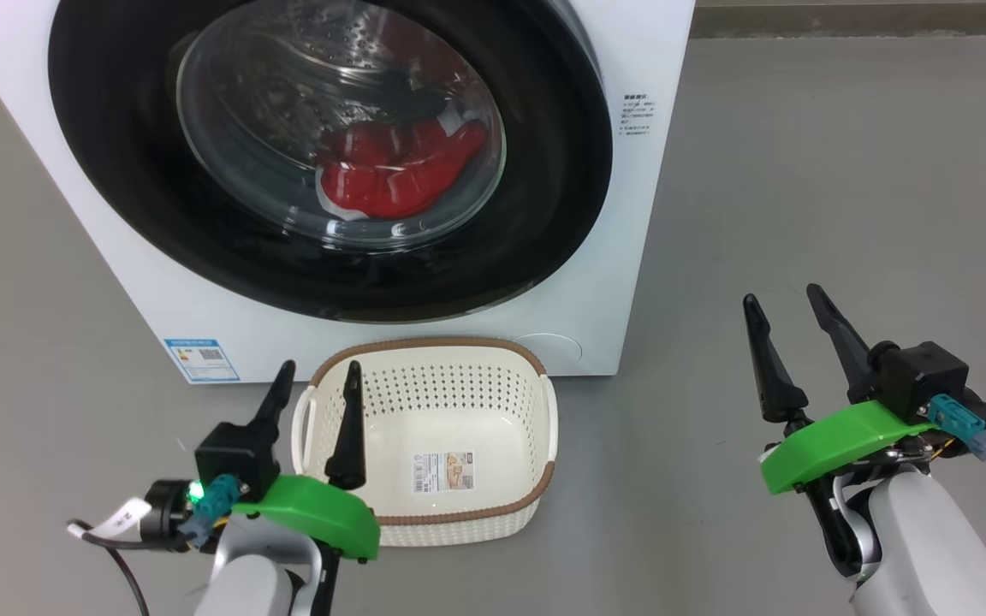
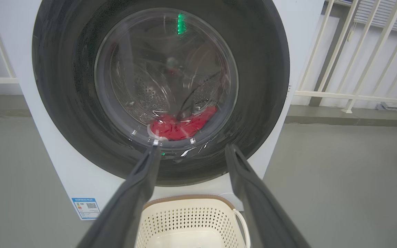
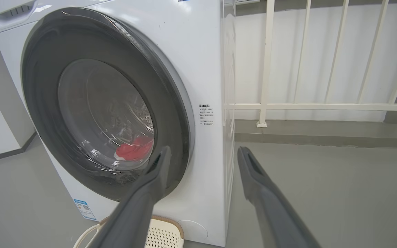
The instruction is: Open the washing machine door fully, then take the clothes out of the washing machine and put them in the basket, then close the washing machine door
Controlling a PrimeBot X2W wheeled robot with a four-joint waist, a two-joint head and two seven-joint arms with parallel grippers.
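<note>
Left claw (image 1: 320,366), right claw (image 1: 782,293) gape, aimed at door (image 1: 116,171).

Black round washing machine door (image 1: 159,171) shut on white washing machine (image 1: 656,51); red clothes (image 1: 399,167) inside; empty cream basket (image 1: 536,402) in front.

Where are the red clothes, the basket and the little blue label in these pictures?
clothes (image 1: 399,175): head view, middle of the red fabric.
basket (image 1: 433,343): head view, brown rim at its far edge.
blue label (image 1: 201,359): head view, centre of the label.
</note>
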